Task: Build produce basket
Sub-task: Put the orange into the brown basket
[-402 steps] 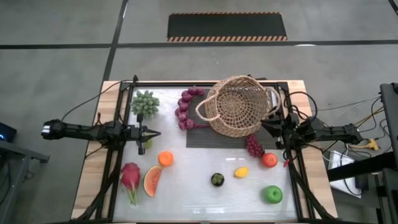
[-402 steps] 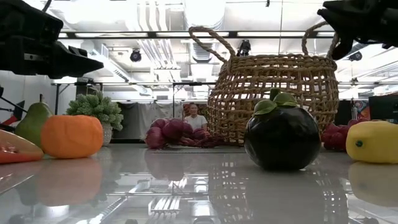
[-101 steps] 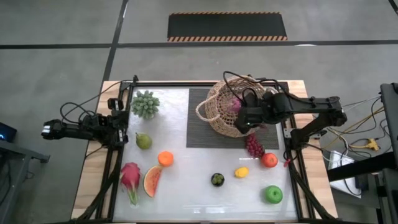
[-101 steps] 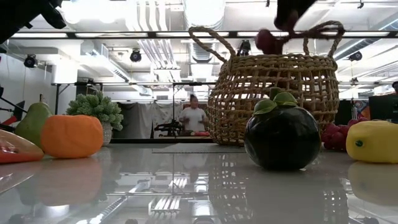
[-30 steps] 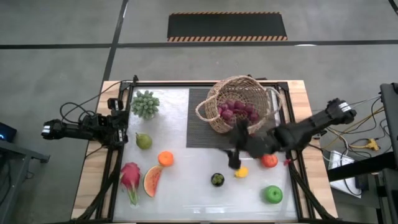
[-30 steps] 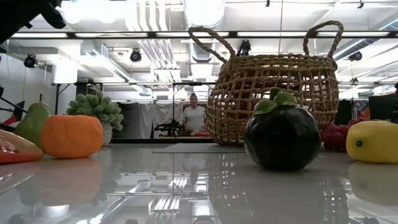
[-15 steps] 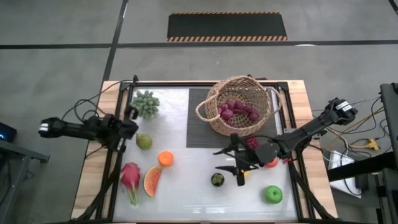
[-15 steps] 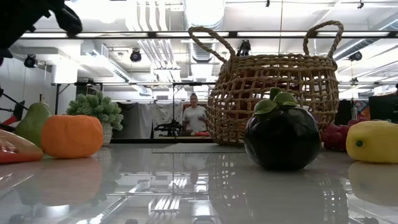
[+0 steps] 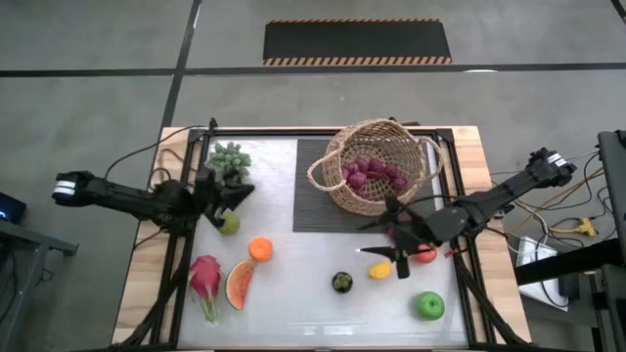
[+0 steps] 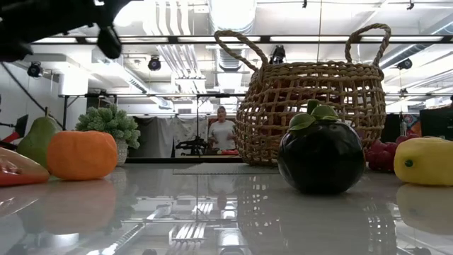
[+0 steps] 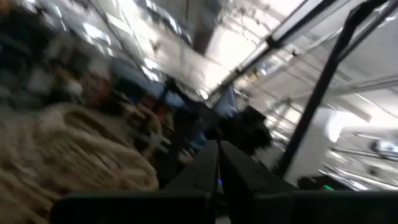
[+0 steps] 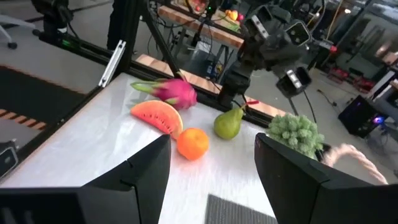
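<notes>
Overhead and counter-level views of the workspace. The counter (image 9: 313, 303) carries a dark mat (image 9: 313, 210) on its far half. On the mat's right part stands the basket (image 9: 375, 166), upright, with a string of red onions lying inside it. The left arm reaches in from the left edge; the left gripper (image 9: 240, 193) hangs just above the green pear (image 9: 229, 224), near the green potted succulent (image 9: 228, 159) at the far left, its jaws clenched together on nothing. The right arm crosses in from the right edge; the right gripper (image 9: 384, 251) hovers near the lemon (image 9: 380, 271), its jaws parted and empty. The remaining produce lies outside the basket on the near half of the counter: the dragon fruit (image 9: 205, 279) and watermelon slice (image 9: 238, 284) at the near left, touching or nearly so; the orange (image 9: 259, 249) just right of them; the dark round fruit (image 9: 341, 283) near the middle; the tomato (image 9: 424, 253) and green apple (image 9: 428, 305) at the near right. A person (image 10: 222, 132) stands in the room beyond the counter.
</notes>
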Available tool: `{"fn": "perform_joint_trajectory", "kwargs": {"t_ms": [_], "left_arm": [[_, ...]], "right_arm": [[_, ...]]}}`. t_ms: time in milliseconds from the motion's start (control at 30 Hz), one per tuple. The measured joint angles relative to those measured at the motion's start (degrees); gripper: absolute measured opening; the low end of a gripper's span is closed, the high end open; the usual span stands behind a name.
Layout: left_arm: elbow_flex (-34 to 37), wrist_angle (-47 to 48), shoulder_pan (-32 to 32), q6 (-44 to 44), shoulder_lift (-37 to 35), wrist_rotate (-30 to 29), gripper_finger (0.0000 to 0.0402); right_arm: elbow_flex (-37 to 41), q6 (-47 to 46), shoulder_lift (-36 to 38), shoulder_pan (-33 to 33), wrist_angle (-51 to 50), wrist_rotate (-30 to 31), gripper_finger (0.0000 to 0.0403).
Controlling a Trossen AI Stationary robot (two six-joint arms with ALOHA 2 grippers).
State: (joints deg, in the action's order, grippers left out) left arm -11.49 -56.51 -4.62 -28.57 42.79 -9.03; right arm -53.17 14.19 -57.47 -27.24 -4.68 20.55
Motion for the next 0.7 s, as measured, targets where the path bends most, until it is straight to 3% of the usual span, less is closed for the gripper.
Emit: {"fn": "perform_joint_trajectory", "kwargs": {"t_ms": [133,200,500,700], "left_arm": [[-5.07,3.62,-0.96,-6.1,4.35,5.18,0.0],[-7.77,9.98,-1.85,-7.38,5.82,5.58,0.0],[-25.04,53.97,-5.88,-12.87,14.45,5.72,0.0],[-38.21,80.42,-9.39,-12.71,21.59,7.19,0.0]], "right_arm": [[0.0,-2.86,2.96,0.0,-4.37,-0.03,0.0216],[0.0,-4.31,3.64,0.0,-6.07,-0.09,0.0216],[0.02,-5.98,4.13,-0.02,-10.5,-6.78,0.0217],[0.02,-6.15,4.11,-0.02,-10.6,-7.52,0.0217]]}}
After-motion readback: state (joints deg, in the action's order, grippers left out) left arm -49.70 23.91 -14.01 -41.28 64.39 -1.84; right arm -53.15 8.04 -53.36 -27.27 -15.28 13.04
